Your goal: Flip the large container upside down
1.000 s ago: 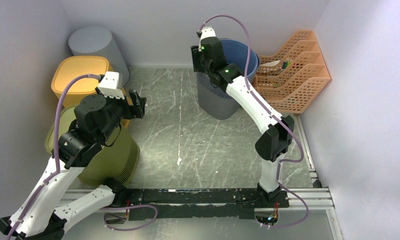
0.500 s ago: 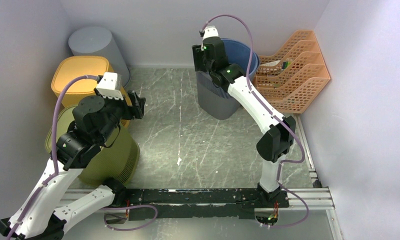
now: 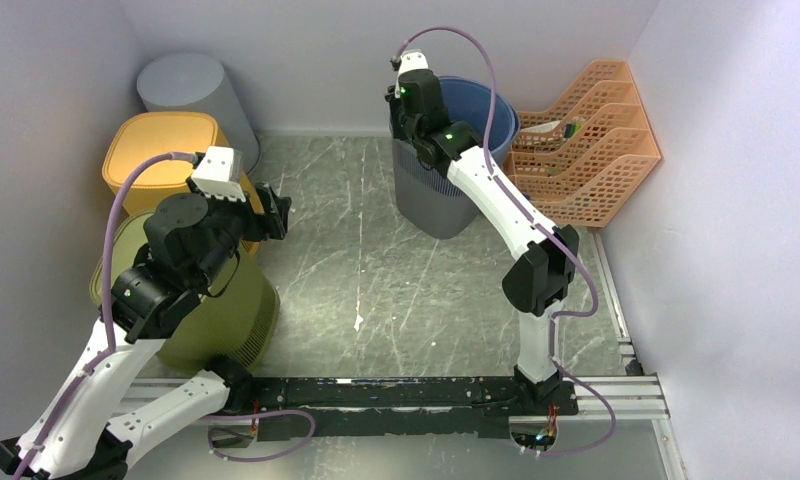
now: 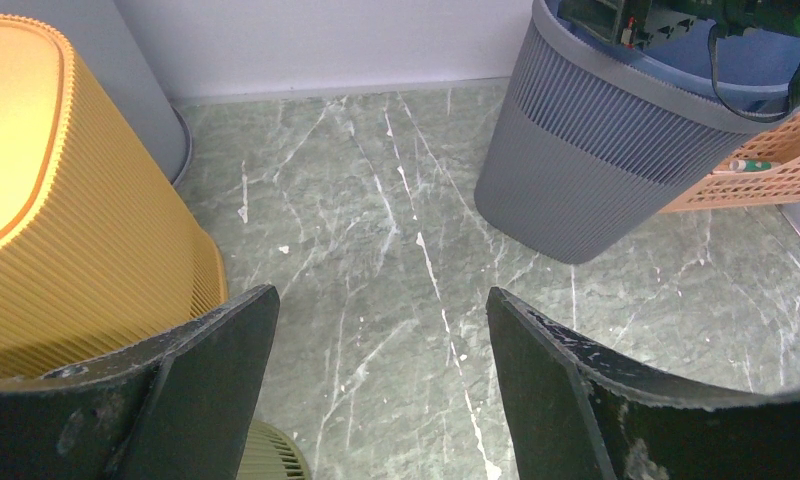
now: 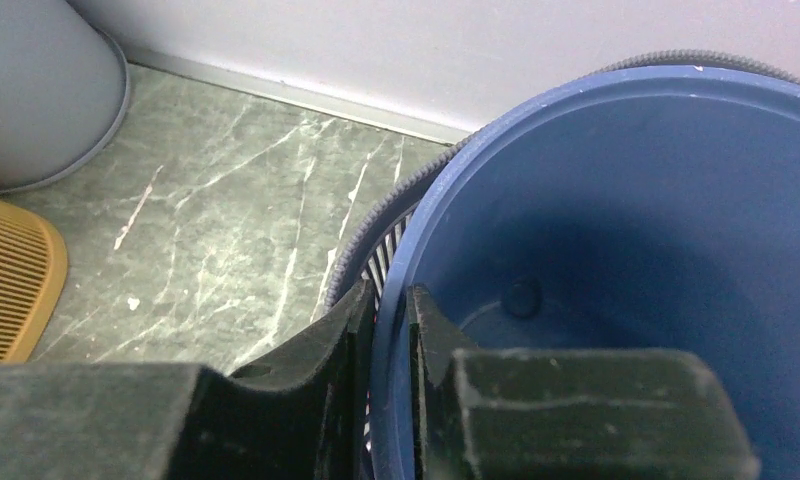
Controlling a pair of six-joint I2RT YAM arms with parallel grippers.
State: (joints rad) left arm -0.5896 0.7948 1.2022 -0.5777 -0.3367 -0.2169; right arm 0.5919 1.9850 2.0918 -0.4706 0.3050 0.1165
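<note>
Blue liner point(image 5: 626, 200) rim, pinched by the right pincer point(image 5: 388, 300), may slide out of the grey container point(image 4: 576, 170); left pincer point(image 4: 383, 295) gapes empty.

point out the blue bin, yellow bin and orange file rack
blue bin point(image 5: 616, 200): right wrist view, inner wall
yellow bin point(image 4: 116, 240): left wrist view, ribbed side
orange file rack point(image 3: 586, 150): top view, middle tier
</note>
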